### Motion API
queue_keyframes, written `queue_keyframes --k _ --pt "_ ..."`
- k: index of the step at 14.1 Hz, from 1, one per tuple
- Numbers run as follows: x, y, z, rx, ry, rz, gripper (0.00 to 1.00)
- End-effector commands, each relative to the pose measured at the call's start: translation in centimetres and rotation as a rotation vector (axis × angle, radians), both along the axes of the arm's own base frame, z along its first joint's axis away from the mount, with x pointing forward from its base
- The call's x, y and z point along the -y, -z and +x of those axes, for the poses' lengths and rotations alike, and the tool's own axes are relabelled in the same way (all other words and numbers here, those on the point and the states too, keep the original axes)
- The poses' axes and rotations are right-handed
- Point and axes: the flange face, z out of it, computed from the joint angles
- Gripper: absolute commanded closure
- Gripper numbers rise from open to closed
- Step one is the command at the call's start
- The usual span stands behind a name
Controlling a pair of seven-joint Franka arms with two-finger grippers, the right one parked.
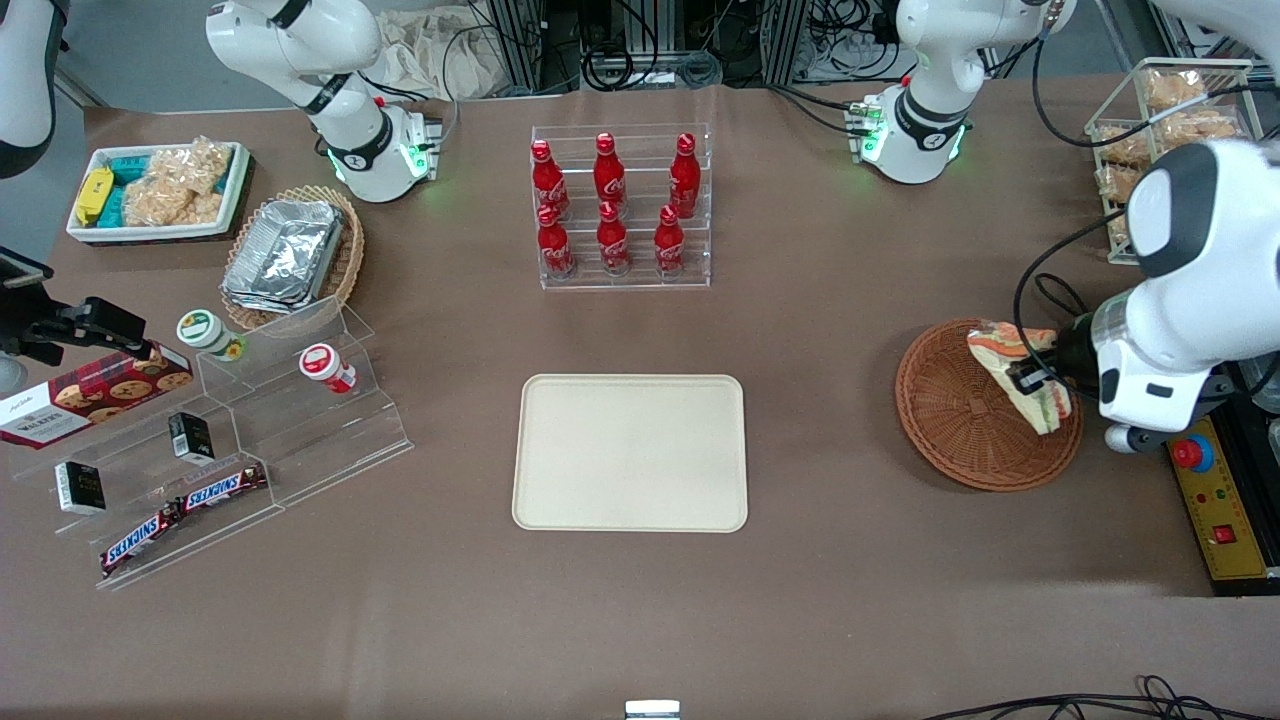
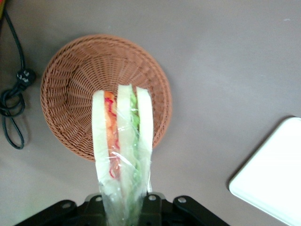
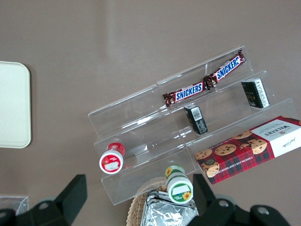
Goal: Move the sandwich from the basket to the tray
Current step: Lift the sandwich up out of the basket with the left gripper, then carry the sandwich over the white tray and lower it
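Nearest the front cam: the tray [image 1: 630,452], bare, sitting mid-table. Nothing on it yet, so the drop-off isn't done.

Toward the working arm's end of the table, a bit farther from the cam: the basket [image 1: 975,420], now w/ nothing inside per the wrist view. Above it hangs the gripper [image 1: 1040,385], clamped on the sandwich [image 1: 1015,365]. The sandwich is clear of the wicker, lifted, w/ its bread edges and orange-red/green filling showing through the wrap [image 2: 123,141].

Progress, as I judge it: pick is done, lift is done. Left to do: carry sideways toward the tray, lower, let go. Roughly halfway.

Farther still: a clear rack of red bottles [image 1: 615,205], mid-table, not in the carry path as far as I can see.

Hard to make out:
- fingertips themselves are covered by the wrap and bread in the wrist view, only the gripper body shows
- how much of the grip is on wrap vs bread, can't tell
- height of the sandwich above the basket, unclear from the front
- tray is cut off at the frame edge in the wrist view [image 2: 273,174]
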Motion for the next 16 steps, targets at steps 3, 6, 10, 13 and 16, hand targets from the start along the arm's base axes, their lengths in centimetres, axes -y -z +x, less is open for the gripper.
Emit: queue_keyframes --k 3,6,10,13,16 --pt "9.3 -0.4 1.0 0.040 0.238 -0.068 1.00" --pt "18.2 5.3 1.0 0.053 0.417 -0.055 1.00" --pt "25.7 13.9 1.3 0.095 0.512 -0.102 1.00" --pt "28.7 18.9 0.8 0.097 0.559 -0.119 1.00" --pt "31.4 22.0 0.4 0.142 0.576 -0.157 1.00"
